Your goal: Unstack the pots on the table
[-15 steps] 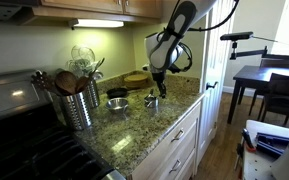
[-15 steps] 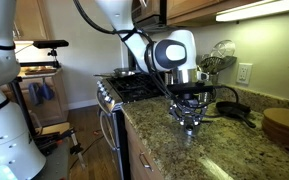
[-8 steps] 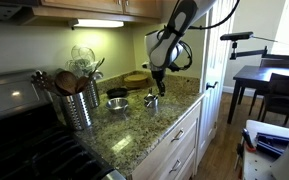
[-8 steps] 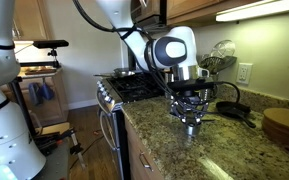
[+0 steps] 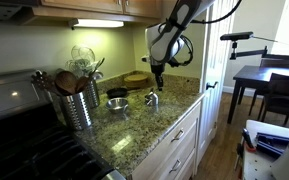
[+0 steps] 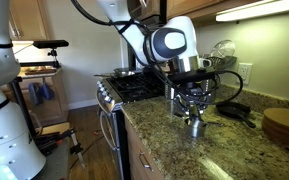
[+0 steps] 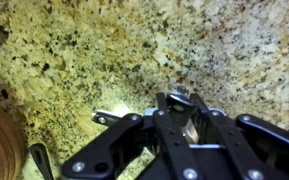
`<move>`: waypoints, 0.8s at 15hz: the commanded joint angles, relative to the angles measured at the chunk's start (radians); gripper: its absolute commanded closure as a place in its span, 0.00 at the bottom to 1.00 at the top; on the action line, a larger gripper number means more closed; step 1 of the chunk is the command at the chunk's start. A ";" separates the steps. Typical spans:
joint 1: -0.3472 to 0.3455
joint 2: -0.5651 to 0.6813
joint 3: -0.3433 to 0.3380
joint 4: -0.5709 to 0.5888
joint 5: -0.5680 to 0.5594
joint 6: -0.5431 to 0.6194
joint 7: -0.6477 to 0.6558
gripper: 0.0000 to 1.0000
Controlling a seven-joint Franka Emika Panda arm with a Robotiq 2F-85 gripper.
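Looking like the pull-apart step of the unstack: gripper (image 6: pixel 194 106) hanging straight over the pots (image 6: pixel 195 126), so pots at 6 o'clock from it, sitting on the table (image 6: pixel 162 142) close to the front edge. The gripper stands about a quarter open. Seeing something steel tucked inside it in the wrist view, plus a handle (image 7: pixel 106 117) poking out toward 9 o'clock, but no telling whether clamped on a rim or just straddling it.

Guessing at the next move: either dip down and pinch the inner rim or, if already pinched, pull straight up until free, then carry sideways and set down on bare granite.

Mind the table edge at 7 o'clock of the pots, not much room to waste there. Also a dark pan (image 6: pixel 234 108) at 2 o'clock and a wood board (image 6: pixel 284 125) at 3. Spotting a bowl (image 5: pixel 117 104) at 9 o'clock of the pots in an exterior view, with open table between. Plenty of air overhead, so up first, sideways after.
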 commanded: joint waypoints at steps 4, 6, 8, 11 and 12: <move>0.009 -0.042 -0.009 -0.077 -0.025 0.072 0.143 0.90; 0.015 -0.037 -0.004 -0.094 -0.021 0.098 0.210 0.96; 0.017 -0.035 0.002 -0.107 -0.022 0.119 0.255 0.92; 0.019 -0.035 0.003 -0.121 -0.030 0.143 0.305 0.92; 0.020 -0.037 0.000 -0.125 -0.033 0.148 0.319 0.92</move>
